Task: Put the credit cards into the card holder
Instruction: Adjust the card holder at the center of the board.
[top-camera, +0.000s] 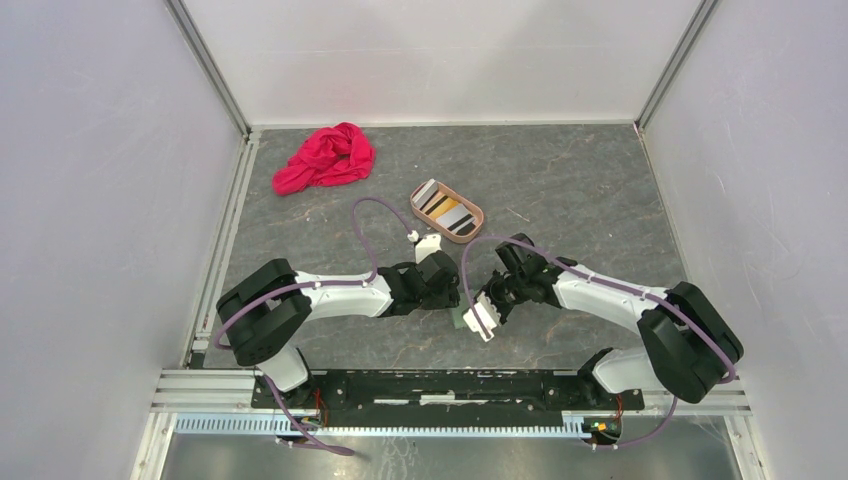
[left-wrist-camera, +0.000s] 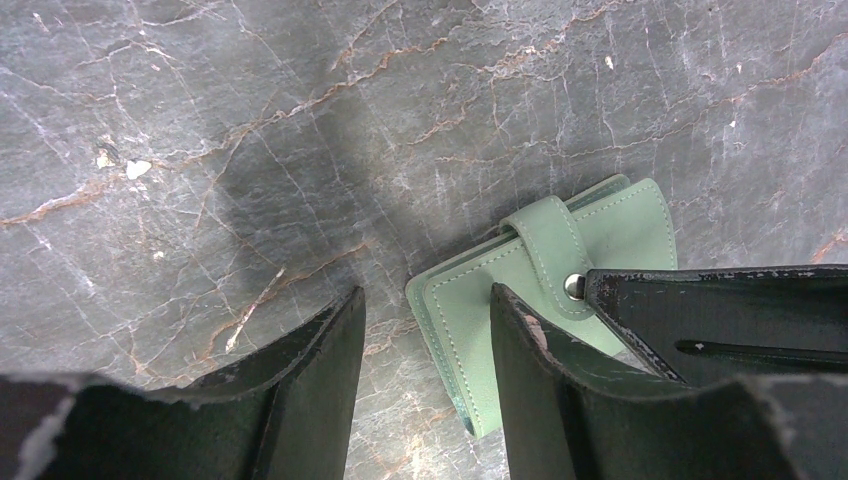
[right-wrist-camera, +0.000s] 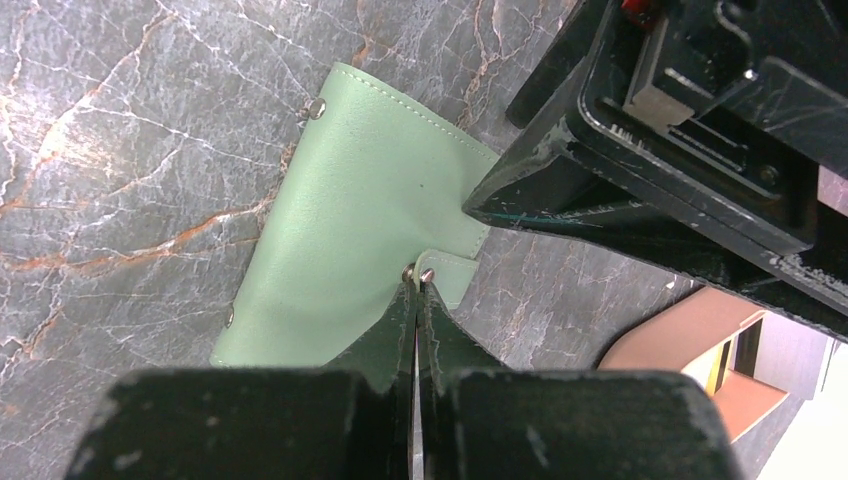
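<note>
Sage-green stitched bifold wallet (right-wrist-camera: 340, 200) laid on veined grey stone counter (left-wrist-camera: 200, 150). Snap tab (right-wrist-camera: 455, 272) pinched by pressed-together right pincer (right-wrist-camera: 415, 290). Left pincer (left-wrist-camera: 426, 300) spread. Crumpled red cloth (top-camera: 325, 158) seen overhead only.

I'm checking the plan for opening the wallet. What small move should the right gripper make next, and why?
Probably pull the snap tab up and away from the card holder to pop it open. The right gripper is shut on the tab, the holder lies folded closed, and one finger of the open left gripper sits over it, seemingly to pin it down.
</note>
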